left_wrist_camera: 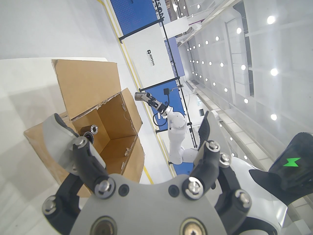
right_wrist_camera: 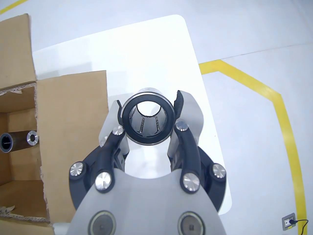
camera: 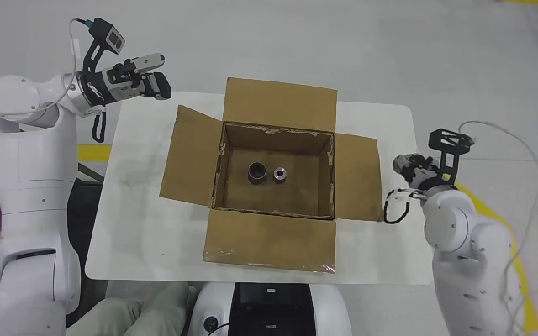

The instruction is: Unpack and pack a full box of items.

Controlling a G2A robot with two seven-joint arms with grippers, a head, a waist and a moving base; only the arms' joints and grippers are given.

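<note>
An open cardboard box (camera: 189,164) sits mid-table with its flaps spread. On its floor lie a dark metal cylinder (camera: 256,173) and a smaller silver one (camera: 279,175); both also show in the right wrist view (right_wrist_camera: 6,143) (right_wrist_camera: 32,138). My right gripper (right_wrist_camera: 149,103) hovers over the table's right edge, beside the box's right flap, shut on a hollow metal cylinder (right_wrist_camera: 148,123) with ball tracks inside. In the top view this right gripper (camera: 408,164) sits just right of the flap. My left gripper (camera: 164,76) is raised off the table's far-left corner, open and empty, its fingers (left_wrist_camera: 58,128) wide apart.
The white table (camera: 139,227) has bare strips left and right of the box. Yellow floor tape (right_wrist_camera: 281,103) runs past the right side. The box's front flap (camera: 269,239) reaches toward the near table edge.
</note>
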